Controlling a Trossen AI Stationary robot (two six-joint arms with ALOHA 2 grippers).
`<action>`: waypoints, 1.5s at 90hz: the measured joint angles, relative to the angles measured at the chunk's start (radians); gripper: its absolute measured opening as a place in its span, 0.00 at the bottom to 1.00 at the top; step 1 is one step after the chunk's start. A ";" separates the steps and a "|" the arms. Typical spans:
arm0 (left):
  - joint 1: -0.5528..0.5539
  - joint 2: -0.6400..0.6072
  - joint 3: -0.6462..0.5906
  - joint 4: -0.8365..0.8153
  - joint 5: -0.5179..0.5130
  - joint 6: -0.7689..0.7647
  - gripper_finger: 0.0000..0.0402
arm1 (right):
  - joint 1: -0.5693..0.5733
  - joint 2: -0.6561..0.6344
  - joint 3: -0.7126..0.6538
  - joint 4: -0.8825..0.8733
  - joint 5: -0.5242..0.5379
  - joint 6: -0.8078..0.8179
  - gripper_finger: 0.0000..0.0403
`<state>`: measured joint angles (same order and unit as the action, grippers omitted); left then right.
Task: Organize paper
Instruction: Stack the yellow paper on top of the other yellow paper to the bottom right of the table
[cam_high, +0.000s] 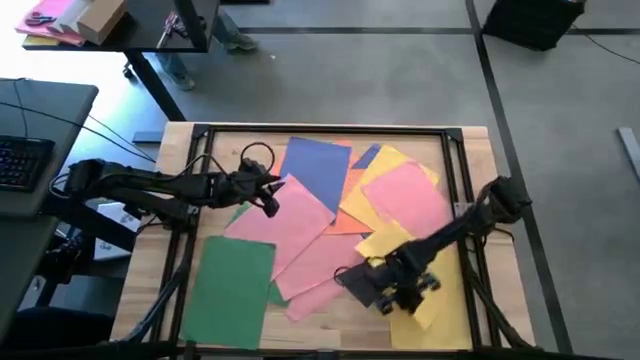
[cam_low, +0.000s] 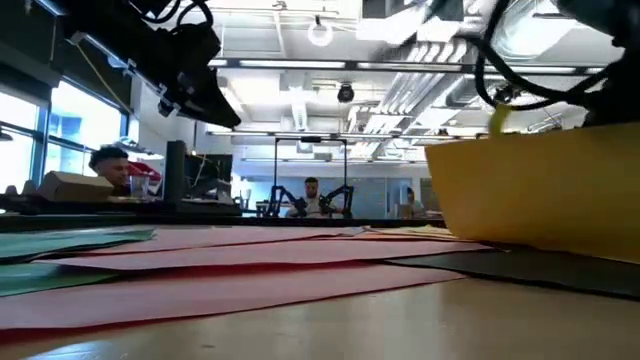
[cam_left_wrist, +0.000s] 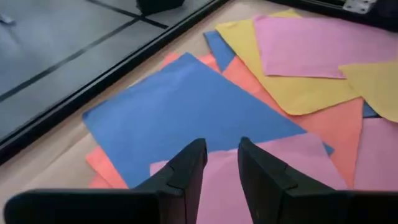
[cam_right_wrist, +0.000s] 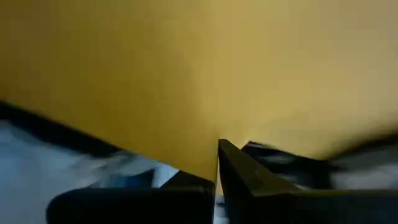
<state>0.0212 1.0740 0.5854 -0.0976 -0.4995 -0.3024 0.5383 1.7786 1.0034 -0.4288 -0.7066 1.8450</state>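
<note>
Yellow sheet (cam_right_wrist: 199, 68) fills the right wrist view, its edge pinched in the right gripper (cam_high: 400, 285): jaws closed on it, no gap showing. In the low view that sheet (cam_low: 540, 190) stands lifted off the tabletop (cam_high: 150, 255) at the near right, with a dark grey sheet (cam_low: 520, 265) lying flat beneath it.

Rest of the paper is a loose fan across the tabletop middle: pink sheets (cam_high: 290, 225) overlapping at centre, blue sheet (cam_high: 315, 165) toward the far edge, orange (cam_high: 345, 215) showing between them, more pink (cam_high: 410, 195) and yellow toward the right. Green sheet (cam_high: 230, 285) lies alone at the near left, long axis running near-to-far, roughly square to the tabletop edge.

Left gripper (cam_high: 265, 190) hovers over the seam where pink overlaps blue, jaws narrowly apart, holding nothing (cam_left_wrist: 221, 171).

Key relation: the held yellow sheet is on the right side, and the fan lies between it and the green one. Right arm is nearer the yellow and pink cluster; left arm is nearer blue, centre pink and green. Sheets in the fan are skewed to each other, so each likely needs turning before stacking.
</note>
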 joint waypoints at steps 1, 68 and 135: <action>-0.001 0.000 0.000 -0.001 0.000 0.000 0.21 | 0.002 0.000 -0.007 0.042 0.009 0.023 0.00; -0.114 0.000 0.000 0.013 0.023 0.036 0.21 | 0.040 0.000 -0.051 0.234 0.289 0.248 0.02; -0.168 0.169 0.000 0.001 0.031 -0.018 0.21 | -0.127 0.000 0.103 -0.067 0.682 -0.548 0.56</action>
<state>-0.1465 1.2426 0.5858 -0.0968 -0.4689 -0.3202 0.4113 1.7786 1.1061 -0.4956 -0.0247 1.2973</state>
